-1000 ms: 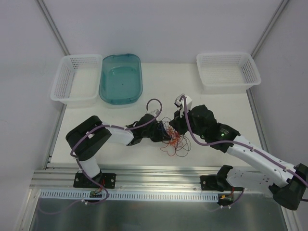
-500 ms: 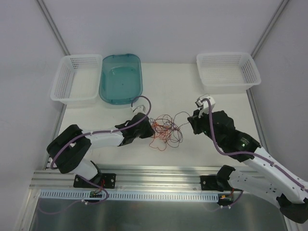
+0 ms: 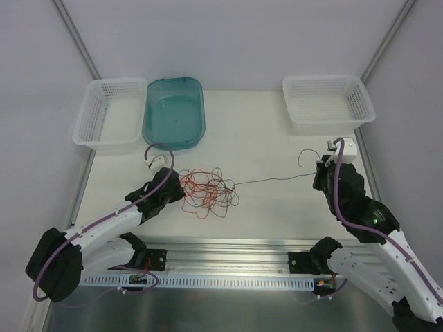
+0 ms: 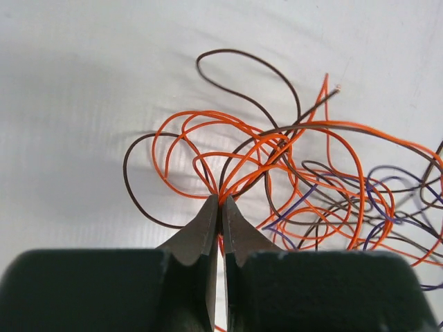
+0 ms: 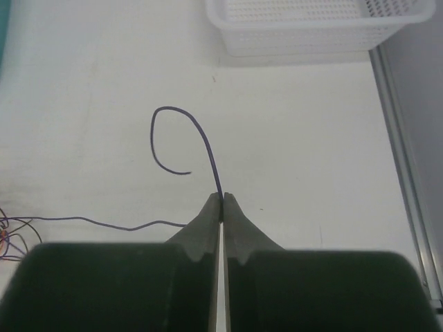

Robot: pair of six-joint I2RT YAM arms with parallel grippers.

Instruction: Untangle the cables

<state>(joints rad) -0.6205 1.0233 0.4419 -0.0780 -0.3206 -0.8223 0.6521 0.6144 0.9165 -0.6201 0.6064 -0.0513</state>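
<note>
White table (image 3: 263, 138), white walls, metal rail along the near edge.

Left gripper (image 4: 220, 202): clenched. The left wrist view shows several orange strands pinched right at the tips. The overhead view can't resolve that pinch, only the tips buried in the near-left edge of the cables (image 3: 208, 190). The tangle fans out ahead of and to the right of these tips, flat on the table: orange loops closest, brown-black loops arcing round them, thin purple ones further right. Overhead, it is one loose clump just in front of the left gripper, about mid-table. The teal tub (image 3: 148, 114) sits well beyond it and the left basket (image 3: 84, 114) beside the tub; neither shows in the left wrist view.

Right gripper (image 5: 222, 200): clamped on one purple strand (image 5: 208, 147). The right wrist view shows the strand coming up out of the closed tips and curling left into a hook with a free end. A second length trails off low to the left toward a bit of tangle at the frame edge. The overhead view adds the full run: the strand stretches nearly straight from the clump across to the right gripper, well apart from the left one, with the hooked end just beyond the tips. The right basket (image 3: 325, 80) is ahead of the gripper, seen in both views.
</note>
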